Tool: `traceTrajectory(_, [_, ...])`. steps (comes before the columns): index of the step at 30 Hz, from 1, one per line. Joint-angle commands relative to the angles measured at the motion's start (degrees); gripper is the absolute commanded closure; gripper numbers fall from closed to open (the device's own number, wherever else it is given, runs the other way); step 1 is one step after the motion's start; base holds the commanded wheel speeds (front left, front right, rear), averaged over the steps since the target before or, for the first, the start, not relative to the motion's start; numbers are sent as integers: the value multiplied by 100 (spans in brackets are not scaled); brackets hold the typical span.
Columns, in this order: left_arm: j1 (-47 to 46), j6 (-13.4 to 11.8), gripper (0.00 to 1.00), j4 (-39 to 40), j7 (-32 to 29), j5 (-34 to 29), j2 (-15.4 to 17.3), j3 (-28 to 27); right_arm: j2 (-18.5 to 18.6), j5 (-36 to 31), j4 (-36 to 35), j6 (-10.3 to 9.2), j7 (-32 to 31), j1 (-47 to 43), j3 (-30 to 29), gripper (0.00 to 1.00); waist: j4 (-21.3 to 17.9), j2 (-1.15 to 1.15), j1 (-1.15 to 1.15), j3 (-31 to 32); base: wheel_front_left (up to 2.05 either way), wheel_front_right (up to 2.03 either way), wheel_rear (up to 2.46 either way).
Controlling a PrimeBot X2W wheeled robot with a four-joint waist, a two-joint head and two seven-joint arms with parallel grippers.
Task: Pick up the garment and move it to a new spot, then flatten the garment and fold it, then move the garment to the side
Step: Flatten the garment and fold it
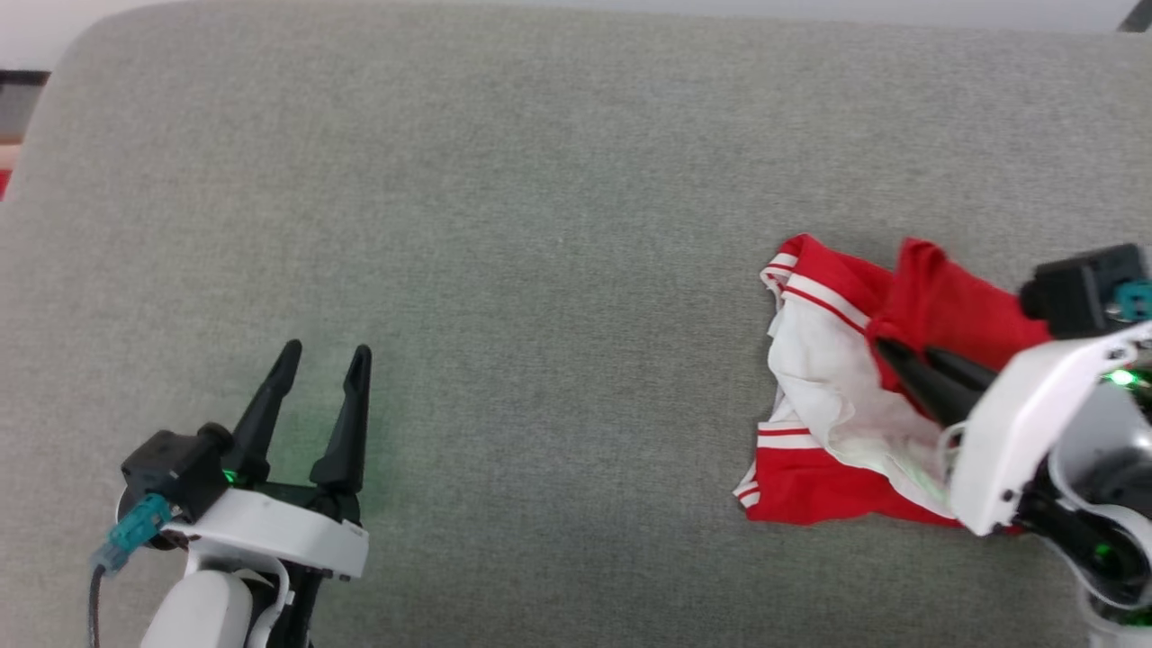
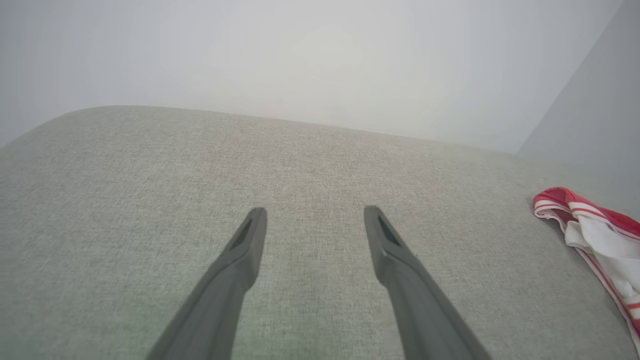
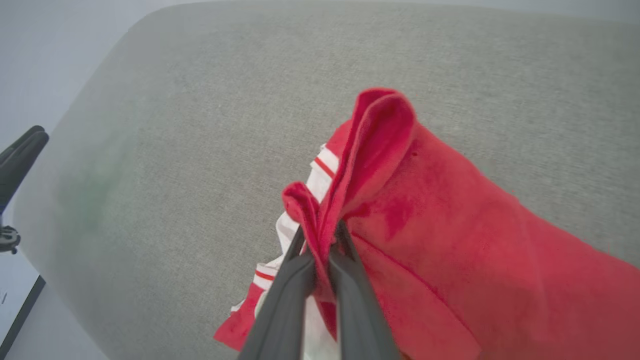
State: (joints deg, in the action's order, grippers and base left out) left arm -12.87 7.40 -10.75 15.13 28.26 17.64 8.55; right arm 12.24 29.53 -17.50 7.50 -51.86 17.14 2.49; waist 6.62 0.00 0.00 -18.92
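Shirt: the red T-shirt (image 1: 945,306), with white sleeves and red-and-white striped trim, lies bunched at the right side of the grey fabric surface (image 1: 540,225).
Right arm: the right gripper (image 1: 903,349) is pinched tight on a red fold of the shirt. In the right wrist view the cloth (image 3: 450,225) stands up between its two dark fingers (image 3: 280,305).
Left arm: the left gripper (image 1: 326,351) has its jaws spread wide and holds nothing. It sits over bare fabric at the lower left, well apart from the shirt.
Left wrist view: the shirt's striped edge (image 2: 600,235) shows at the far right.
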Motion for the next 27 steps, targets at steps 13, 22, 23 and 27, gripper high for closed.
traceTrajectory(13, [-218,12,0,-32,-6,96,-132,91,-18,-86,1060,-2,474,428,656,100,313,0,0,-310,0,0,0])
traceTrajectory(22, [-147,12,0,-104,-6,100,-109,78,-35,3,1381,-2,883,455,821,54,221,0,0,-193,0,0,0])
traceTrajectory(23, [-115,12,0,-116,-6,98,-97,59,-17,44,1378,-2,927,449,854,17,188,0,0,-154,0,0,0])
traceTrajectory(27, [-32,12,0,-150,-5,131,-63,19,91,141,1335,-2,1144,402,879,0,16,0,0,8,0,0,0])
